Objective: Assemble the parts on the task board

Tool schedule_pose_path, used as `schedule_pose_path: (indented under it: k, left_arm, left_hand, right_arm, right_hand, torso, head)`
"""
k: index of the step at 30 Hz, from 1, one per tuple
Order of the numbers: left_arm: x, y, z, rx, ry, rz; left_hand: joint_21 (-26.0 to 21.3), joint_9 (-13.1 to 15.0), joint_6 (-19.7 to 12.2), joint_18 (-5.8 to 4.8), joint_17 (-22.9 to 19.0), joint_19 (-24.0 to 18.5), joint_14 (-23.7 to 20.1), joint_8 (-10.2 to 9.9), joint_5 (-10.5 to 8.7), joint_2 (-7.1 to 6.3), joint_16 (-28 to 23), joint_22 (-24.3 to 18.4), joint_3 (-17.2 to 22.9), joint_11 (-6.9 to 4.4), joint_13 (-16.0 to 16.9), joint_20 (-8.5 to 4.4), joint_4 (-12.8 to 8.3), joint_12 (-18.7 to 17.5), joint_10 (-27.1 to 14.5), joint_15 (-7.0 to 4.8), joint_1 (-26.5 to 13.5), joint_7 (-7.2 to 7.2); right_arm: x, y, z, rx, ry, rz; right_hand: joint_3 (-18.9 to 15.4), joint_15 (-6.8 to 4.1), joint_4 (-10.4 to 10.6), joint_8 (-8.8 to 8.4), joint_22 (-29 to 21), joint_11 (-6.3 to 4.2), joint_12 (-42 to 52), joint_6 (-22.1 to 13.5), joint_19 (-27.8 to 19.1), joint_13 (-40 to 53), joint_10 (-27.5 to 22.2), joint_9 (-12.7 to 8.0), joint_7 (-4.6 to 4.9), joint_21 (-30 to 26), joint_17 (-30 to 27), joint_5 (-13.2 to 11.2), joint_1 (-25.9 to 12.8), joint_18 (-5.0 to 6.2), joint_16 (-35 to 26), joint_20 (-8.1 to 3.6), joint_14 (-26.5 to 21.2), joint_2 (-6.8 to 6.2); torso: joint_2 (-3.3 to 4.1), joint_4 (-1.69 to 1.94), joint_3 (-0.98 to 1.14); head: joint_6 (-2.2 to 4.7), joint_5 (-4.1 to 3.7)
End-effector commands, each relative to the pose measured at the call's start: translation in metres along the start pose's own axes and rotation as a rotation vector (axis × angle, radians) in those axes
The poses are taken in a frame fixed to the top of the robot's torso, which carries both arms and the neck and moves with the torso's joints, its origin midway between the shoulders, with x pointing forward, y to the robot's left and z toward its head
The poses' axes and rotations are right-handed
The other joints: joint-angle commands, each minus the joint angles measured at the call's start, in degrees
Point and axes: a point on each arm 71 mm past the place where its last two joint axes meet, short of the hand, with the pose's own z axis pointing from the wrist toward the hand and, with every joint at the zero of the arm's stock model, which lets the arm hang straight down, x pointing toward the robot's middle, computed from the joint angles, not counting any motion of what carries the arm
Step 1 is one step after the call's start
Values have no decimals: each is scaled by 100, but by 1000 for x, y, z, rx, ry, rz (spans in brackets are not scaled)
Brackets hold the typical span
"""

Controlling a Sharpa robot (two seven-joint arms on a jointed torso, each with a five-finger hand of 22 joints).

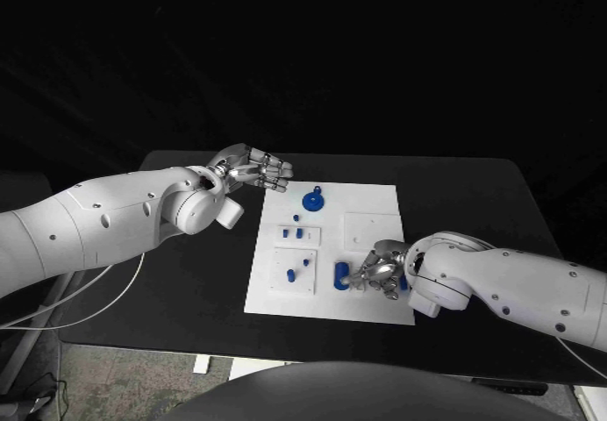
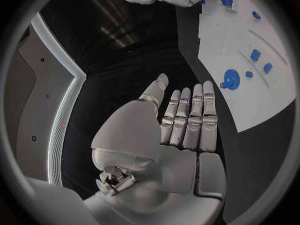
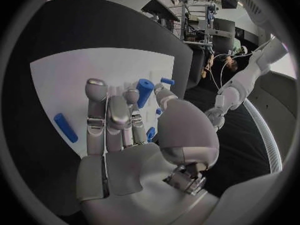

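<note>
While the left hand point(image 1: 257, 169) hovers with fingers straight and empty beyond the task board's point(image 1: 367, 206) far left corner, the right hand point(image 1: 378, 270) sits low over its near edge. Its fingers seem empty, pointing boardward; an oblong blue part point(image 1: 340, 276) lies just beside them.

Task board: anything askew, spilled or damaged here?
Nothing stands out. The task board lies flat on the table, blue parts all on it; the right hand works at its near edge, the left hand hovers beside it.
</note>
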Motion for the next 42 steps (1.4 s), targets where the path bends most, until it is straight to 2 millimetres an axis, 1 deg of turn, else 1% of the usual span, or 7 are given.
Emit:
schedule_pose_path:
  k: [1,3,11,28,30,34,42]
  left_arm:
    - [2,-1,1,6,15,-8]
    - [2,-1,1,6,16,-8]
    - [2,-1,1,6,17,-8]
    - [2,-1,0,3,21,-9]
    - [2,-1,0,2,21,-9]
    - [3,-1,0,1,22,-9]
    - [2,0,0,0,22,-9]
  left_hand:
    - [32,3,-31,48,-5,37,-24,25,13,33,-17,-5,10,33,-5,8,31,24,-21,5,-14,4]
    - [33,2,-35,48,-5,39,-21,23,15,40,-16,-10,10,34,-5,9,46,25,-20,6,-20,4]
    - [33,2,-35,48,-5,39,-21,23,15,40,-16,-10,10,34,-5,9,46,25,-20,6,-20,4]
    - [32,3,-33,48,-5,38,-24,25,14,44,-17,-14,11,34,-6,10,56,24,-22,6,-26,3]
    - [32,3,-33,48,-5,38,-24,25,14,44,-17,-14,11,34,-6,10,56,24,-22,6,-26,3]
    - [32,3,-33,48,-5,38,-24,25,14,44,-17,-14,11,34,-6,10,56,24,-22,6,-26,3]
    - [32,3,-33,48,-5,38,-24,25,14,44,-17,-14,11,34,-6,10,56,24,-22,6,-26,3]
  right_arm:
    - [3,3,0,-31,31,-15]
    - [3,3,0,-30,31,-15]
    - [5,6,3,-22,23,-19]
    - [0,3,8,19,-38,-14]
    - [0,3,8,24,-34,-18]
    - [0,3,10,29,-25,-24]
    - [1,3,11,31,-10,-32]
  right_hand:
    - [24,-15,-158,27,346,-6,44,65,34,12,57,20,-1,21,5,2,125,8,29,-15,46,60]
    - [48,-18,-472,19,348,-14,59,90,34,9,59,46,-14,38,6,60,108,6,37,-15,47,193]
    - [111,-27,-828,17,352,-31,102,124,33,3,61,49,-37,86,-5,710,-94,0,57,-23,48,283]
    - [239,-54,-1019,15,361,-64,143,213,49,-4,95,48,-84,172,-30,789,-283,-23,85,-49,51,580]
    - [361,-55,-1060,15,360,-66,138,202,48,-6,86,43,-88,167,-34,566,-256,-24,86,-50,50,679]
    - [757,-54,-1176,18,359,-65,147,208,42,0,84,45,-84,173,-45,453,-447,-27,94,-51,47,589]
    - [626,-45,-1164,18,358,-61,145,209,37,-7,87,59,-80,172,-54,520,-462,-28,95,-43,42,555]
  torso:
    - [1,3,-1]
    - [0,4,-3]
    - [3,11,-4]
    - [2,6,-5]
    - [2,6,-4]
    - [3,7,-2]
    - [0,2,-1]
  head:
    - [0,-10]
    - [0,-8]
    - [0,-20]
    - [0,-20]
    - [0,-23]
    - [0,-27]
    - [0,-34]
